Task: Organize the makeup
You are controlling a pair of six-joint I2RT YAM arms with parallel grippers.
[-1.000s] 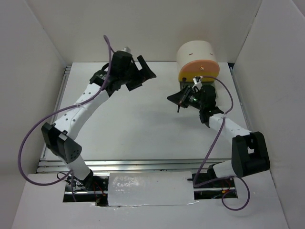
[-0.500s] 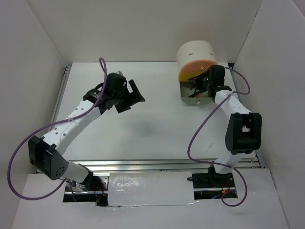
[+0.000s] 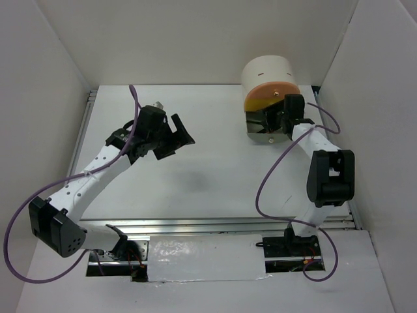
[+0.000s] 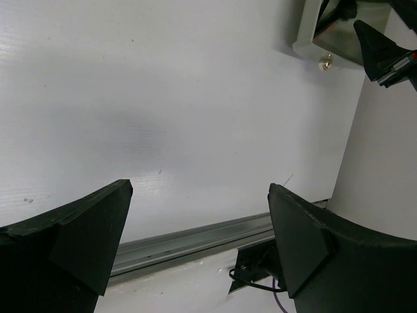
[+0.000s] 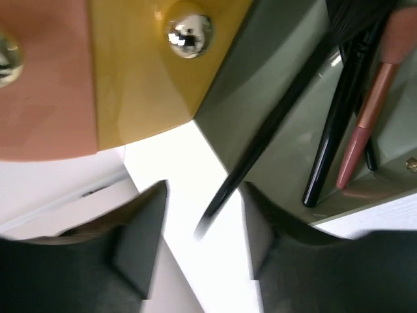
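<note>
While the right gripper is spread wide, the thin black brush ends between its fingers.

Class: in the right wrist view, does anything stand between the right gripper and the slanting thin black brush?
Nothing visible does. The thin black brush has its near end jutting past the green drawer edge, into the gap between the open fingers of the right gripper.

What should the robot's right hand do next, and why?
Probably nudge the long black brush further into the green drawer. Its end sticks out over the drawer's edge, inside the open right gripper, so it may slip out.
</note>
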